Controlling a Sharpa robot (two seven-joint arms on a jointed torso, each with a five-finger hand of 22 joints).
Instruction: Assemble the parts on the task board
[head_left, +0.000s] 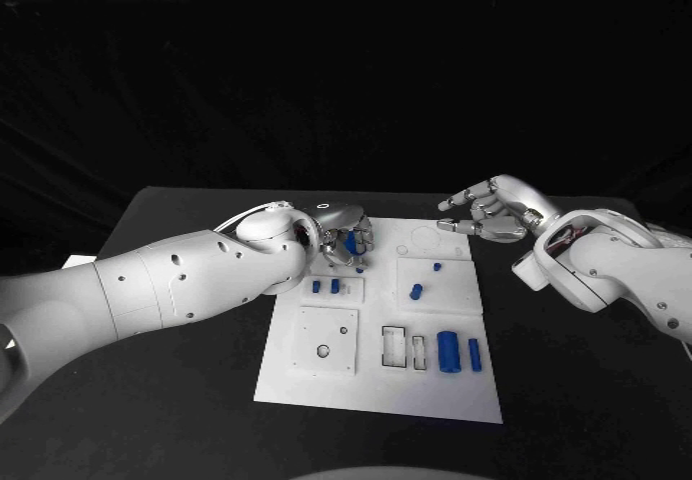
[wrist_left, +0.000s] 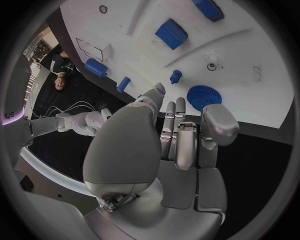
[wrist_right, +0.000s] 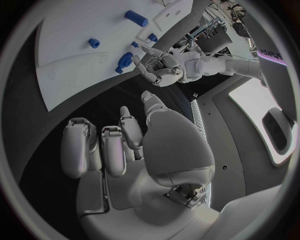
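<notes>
The white task board (head_left: 378, 395) lies in the middle of the black table. My left hand (head_left: 343, 238) hovers low over its far left corner, fingers partly curled. Its fingertips (wrist_left: 177, 106) sit at the rim of a blue gear (wrist_left: 200, 96) that lies flat on the board, and I cannot tell whether they touch it. A small blue peg (wrist_left: 175, 76) stands just past the gear. My right hand (head_left: 490, 212) hangs above the table beyond the board's far right corner, fingers loosely bent and apart, holding nothing. The right wrist view shows the left hand (wrist_right: 159, 70) beside the gear (wrist_right: 123, 62).
Two short blue pegs (head_left: 325, 286) stand left of the board's centre, with two more (head_left: 437, 266) (head_left: 415, 292) to their right. Two blue cylinders (head_left: 449, 351) (head_left: 475, 351) lie near the right edge beside rectangular slots (head_left: 394, 344). A square plate with a hole (head_left: 325, 340) sits on the left.
</notes>
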